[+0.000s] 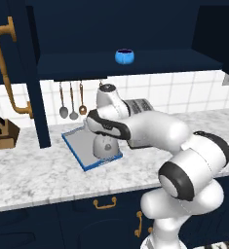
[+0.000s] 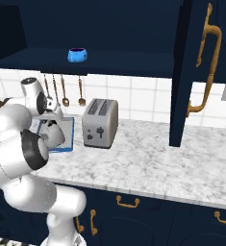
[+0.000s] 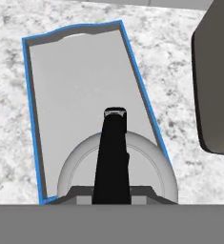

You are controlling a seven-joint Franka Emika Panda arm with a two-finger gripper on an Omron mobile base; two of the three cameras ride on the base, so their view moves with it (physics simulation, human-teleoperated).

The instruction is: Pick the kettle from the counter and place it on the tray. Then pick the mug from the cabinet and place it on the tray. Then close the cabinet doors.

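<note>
Holding the kettle [image 3: 117, 177] by its black top handle, my gripper [image 3: 112, 193] narrowed on it, over the near end of the tray [image 3: 33, 114]. Kettle base overlaps the blue rim. Mug [image 1: 124, 56] on cabinet shelf [image 1: 77, 63], doors open.

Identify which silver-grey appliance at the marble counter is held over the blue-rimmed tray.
The squat dome-shaped silver-grey kettle, over the grey tray with the bright blue rim; the boxy silver toaster stands on bare counter beside it.

Two base views flank the arm, sharing the counter [image 1: 47, 172]; the hand view looks closely down on the tray [image 3: 85, 81].
</note>
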